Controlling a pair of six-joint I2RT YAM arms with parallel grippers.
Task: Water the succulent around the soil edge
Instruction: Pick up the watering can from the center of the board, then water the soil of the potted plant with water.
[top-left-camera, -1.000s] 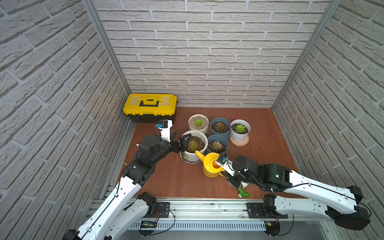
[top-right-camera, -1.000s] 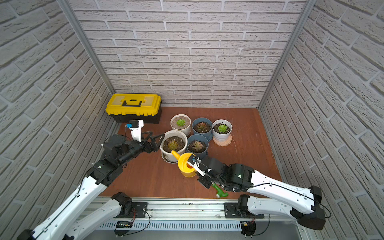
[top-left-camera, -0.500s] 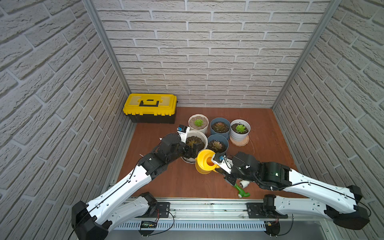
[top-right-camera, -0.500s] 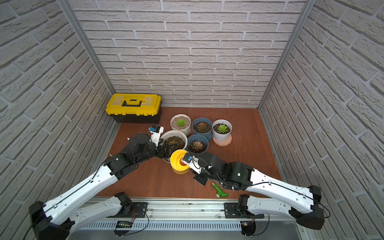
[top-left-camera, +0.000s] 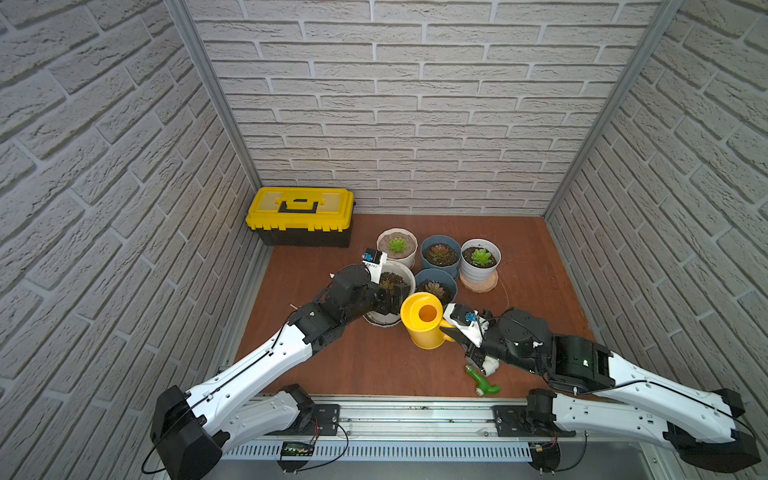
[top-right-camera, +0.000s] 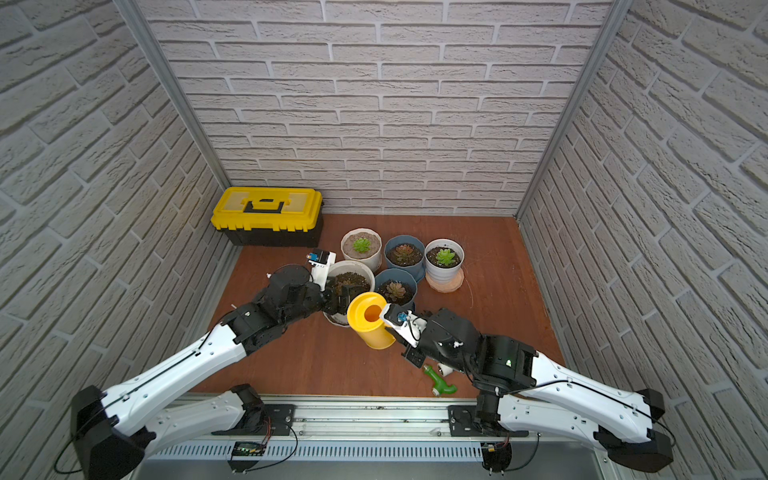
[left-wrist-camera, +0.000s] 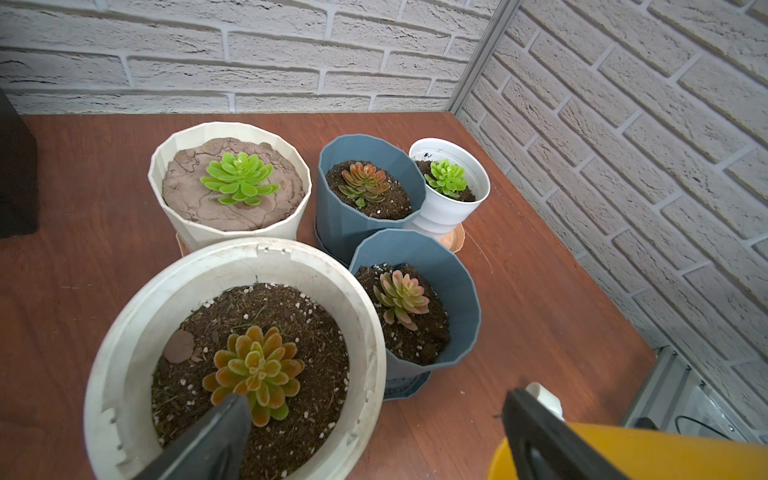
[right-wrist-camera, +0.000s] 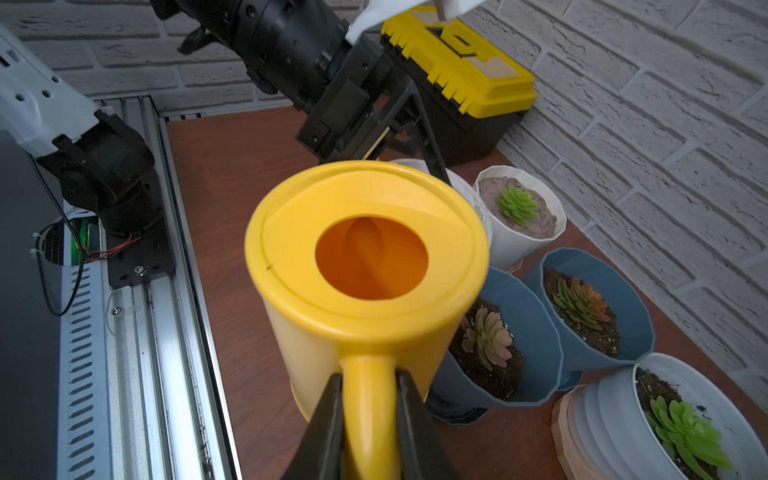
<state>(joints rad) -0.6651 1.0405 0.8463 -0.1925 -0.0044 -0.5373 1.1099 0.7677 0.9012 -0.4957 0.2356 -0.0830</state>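
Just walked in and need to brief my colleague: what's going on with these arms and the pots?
The right gripper is shut on the handle of the yellow watering can, holding it next to the wide white pot. The left gripper hangs open at that pot's near side, one finger above its succulent. No water is seen reaching the soil edge.

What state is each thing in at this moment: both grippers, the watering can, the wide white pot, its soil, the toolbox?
left gripper: open, empty, over the wide white pot.
right gripper: shut on the watering can handle.
watering can: held roughly upright beside that pot; no water seen pouring.
wide white pot: upright.
soil edge: dark; wet or dry cannot be told.
toolbox: lid closed.
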